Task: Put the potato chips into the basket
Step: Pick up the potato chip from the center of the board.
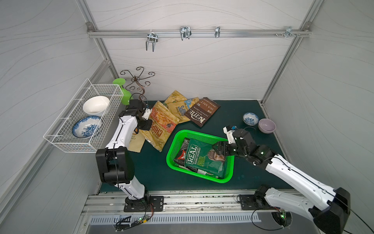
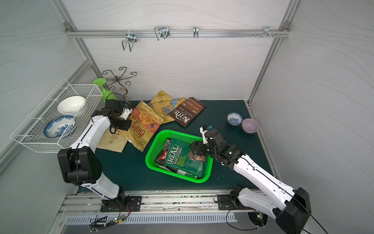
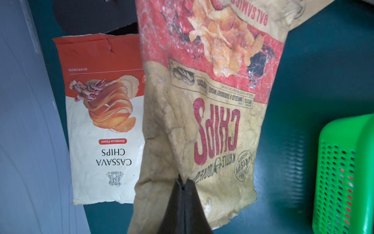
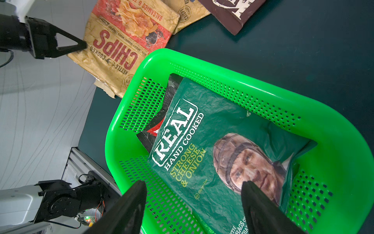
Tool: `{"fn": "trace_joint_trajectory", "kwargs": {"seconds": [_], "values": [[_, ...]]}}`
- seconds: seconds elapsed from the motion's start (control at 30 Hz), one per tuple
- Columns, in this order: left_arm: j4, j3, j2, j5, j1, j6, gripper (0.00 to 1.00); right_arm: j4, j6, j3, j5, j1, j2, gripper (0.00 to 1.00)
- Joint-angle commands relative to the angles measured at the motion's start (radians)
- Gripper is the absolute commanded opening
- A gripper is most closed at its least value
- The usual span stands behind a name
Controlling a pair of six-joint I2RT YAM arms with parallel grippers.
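Basket [image 1: 175, 146] 1, bags [image 1: 202, 113] outside 5

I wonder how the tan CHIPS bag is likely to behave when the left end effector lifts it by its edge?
The tan CHIPS bag looks flat and heavily creased, so it will probably hang limp and fold. It seems nearly empty, so likely very light. The left end effector pinches only its edge, so it may swing or twist.
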Motion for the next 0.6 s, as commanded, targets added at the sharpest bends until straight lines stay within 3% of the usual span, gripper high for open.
{"fn": "trace_joint_trajectory", "kwargs": {"seconds": [0.0,0.57], "values": [[-0.037,0.05,-0.063,0.048,-0.019,0.052,0.0,-0.012,-0.003,0.008,0.015,0.008,-0.027,0.77],[-0.113,0.189,-0.252,-0.086,-0.164,0.097,0.0,-0.007,-0.026,0.001,-0.075,-0.042,-0.167,0.78]]}}
